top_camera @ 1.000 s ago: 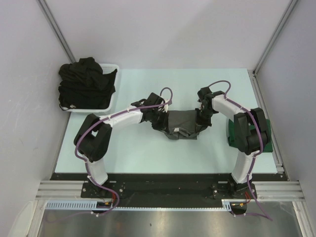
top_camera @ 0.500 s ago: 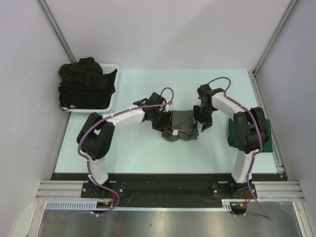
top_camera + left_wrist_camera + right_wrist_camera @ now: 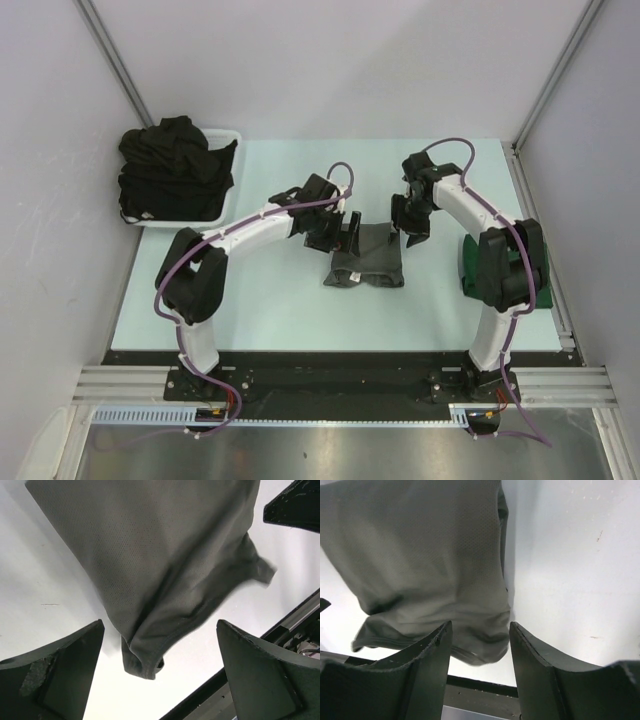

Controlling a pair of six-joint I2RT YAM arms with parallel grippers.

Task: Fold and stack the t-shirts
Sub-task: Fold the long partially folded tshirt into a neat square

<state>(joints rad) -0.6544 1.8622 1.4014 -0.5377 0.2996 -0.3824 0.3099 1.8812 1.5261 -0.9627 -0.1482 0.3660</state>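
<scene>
Left gripper (image 3: 160, 630): jaws spread wide, nothing held. Right gripper (image 3: 480, 627): jaws partly apart, nothing held. Both hang over the far end of the folded charcoal grey t-shirt (image 3: 367, 262), which lies mid-way across the table (image 3: 280, 300). 1 dark green t-shirt (image 3: 466, 268) lies at the right edge. Black t-shirts (image 3: 175, 170) fill the white basket (image 3: 185, 223), far left.

White basket (image 3: 180, 224) sits at the far-left corner of the pale green table (image 3: 280, 300). Aluminium rails (image 3: 120, 383) run along the near edge.
</scene>
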